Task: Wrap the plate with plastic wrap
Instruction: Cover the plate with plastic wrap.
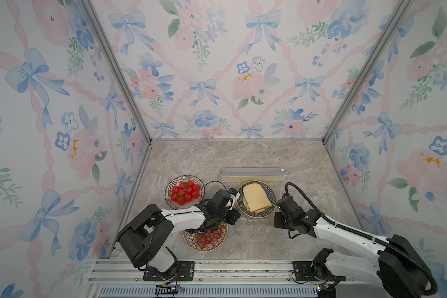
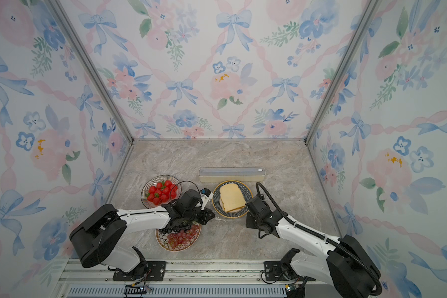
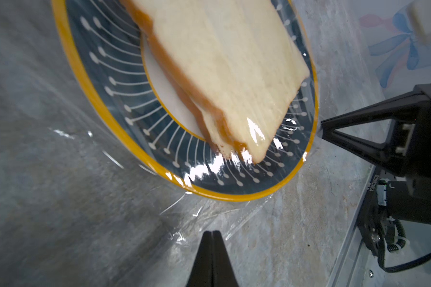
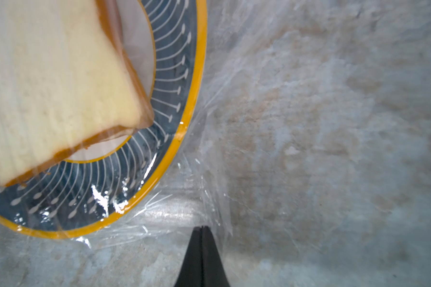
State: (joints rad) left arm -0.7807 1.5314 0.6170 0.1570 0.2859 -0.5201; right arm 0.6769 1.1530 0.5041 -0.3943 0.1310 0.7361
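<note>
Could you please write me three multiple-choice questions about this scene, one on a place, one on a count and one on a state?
1. Where is the long wrap box? A) at the front edge B) just behind the bread plate C) in the far left corner
2. How many plates hold food? A) two B) three C) four
3. The bread plate is: A) bare B) upside down C) under clear film
Answers: B, it lies just beyond that plate; B, strawberries, grapes and bread each have one; C, glossy creases cross its rim.
</note>
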